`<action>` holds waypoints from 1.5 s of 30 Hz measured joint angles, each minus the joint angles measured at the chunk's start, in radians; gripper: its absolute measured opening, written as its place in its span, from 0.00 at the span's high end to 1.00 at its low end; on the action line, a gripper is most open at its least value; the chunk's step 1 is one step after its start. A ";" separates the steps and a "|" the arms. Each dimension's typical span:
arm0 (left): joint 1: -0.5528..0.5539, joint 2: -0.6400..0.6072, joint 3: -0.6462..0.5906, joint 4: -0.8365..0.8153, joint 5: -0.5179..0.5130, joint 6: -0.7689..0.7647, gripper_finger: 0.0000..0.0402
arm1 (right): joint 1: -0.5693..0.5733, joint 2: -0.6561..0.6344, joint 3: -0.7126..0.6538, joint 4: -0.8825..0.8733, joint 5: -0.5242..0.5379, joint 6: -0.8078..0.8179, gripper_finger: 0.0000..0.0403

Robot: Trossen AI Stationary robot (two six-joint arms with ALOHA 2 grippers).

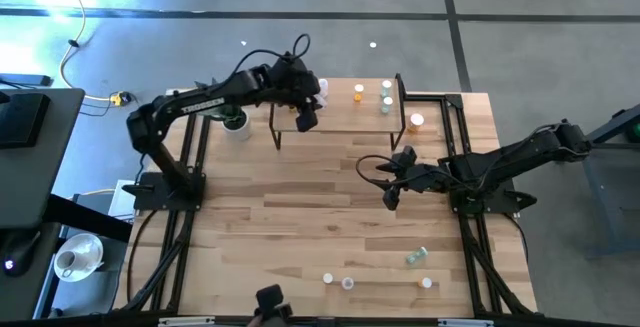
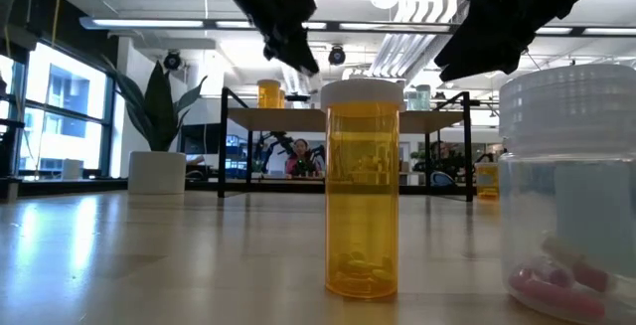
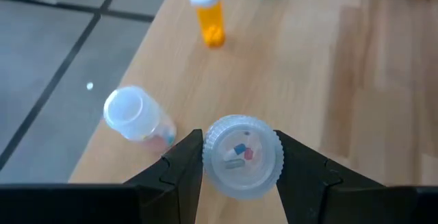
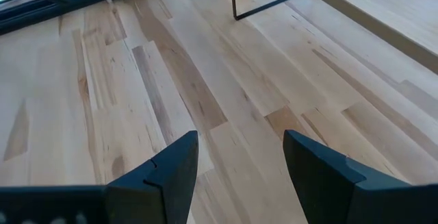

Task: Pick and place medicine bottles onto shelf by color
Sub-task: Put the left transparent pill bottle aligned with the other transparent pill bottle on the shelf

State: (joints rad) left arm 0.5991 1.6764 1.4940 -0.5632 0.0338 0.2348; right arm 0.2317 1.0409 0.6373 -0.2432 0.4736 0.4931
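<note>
My left gripper [image 3: 238, 140] is shut on a clear medicine bottle [image 3: 243, 157] with coloured pills inside. It hangs over the left part of the shelf [image 1: 340, 119], a small light-wood board on black legs at the table's far edge. Standing on the shelf are another clear bottle with a white cap [image 3: 133, 114], an orange bottle [image 3: 207, 15] and pale green ones [image 1: 388, 97]. My right gripper [image 1: 390, 195] is open with nothing between its fingers [image 4: 174, 166], above the bare tabletop right of centre. My left gripper pinches the clear bottle between its two fingers on opposite sides of its round ribbed rim [image 3: 207, 157]. The fingers slant down toward the shelf from the table's left. One round end of the bottle faces the wrist camera. The bottle is clear of the shelf board.
Several more bottles wait near the table's front edge: an orange one [image 2: 363, 186], a large clear one [image 2: 571, 196] and a green one lying down [image 1: 416, 256]. One bottle [image 1: 416, 120] stands by the shelf's right end. A potted plant [image 1: 236, 124] stands at the shelf's left end.
</note>
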 joint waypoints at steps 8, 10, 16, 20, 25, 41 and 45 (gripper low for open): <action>0.023 0.052 0.128 -0.120 -0.004 0.001 0.65 | 0.000 0.000 0.000 0.000 0.000 -0.002 0.49; 0.024 0.064 0.188 -0.165 -0.004 -0.016 0.65 | 0.000 0.000 0.000 0.000 0.001 -0.003 0.49; 0.024 0.123 0.266 -0.263 0.043 -0.041 0.65 | 0.000 0.000 0.000 -0.007 0.031 -0.003 0.49; 0.023 0.173 0.266 -0.292 0.058 -0.041 0.65 | 0.000 0.000 0.000 -0.008 0.031 -0.003 0.49; 0.023 0.197 0.266 -0.305 0.052 -0.041 0.65 | 0.000 0.000 0.000 -0.016 0.031 0.000 0.49; 0.031 0.228 0.267 -0.262 0.041 -0.070 0.65 | 0.000 0.000 0.000 -0.019 0.030 0.005 0.49; 0.032 0.228 0.267 -0.257 0.031 -0.072 0.65 | 0.000 0.000 0.000 -0.023 0.026 0.005 0.49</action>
State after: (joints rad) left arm 0.6312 1.9041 1.7607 -0.8201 0.0652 0.1631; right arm 0.2320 1.0409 0.6373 -0.2659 0.5001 0.4976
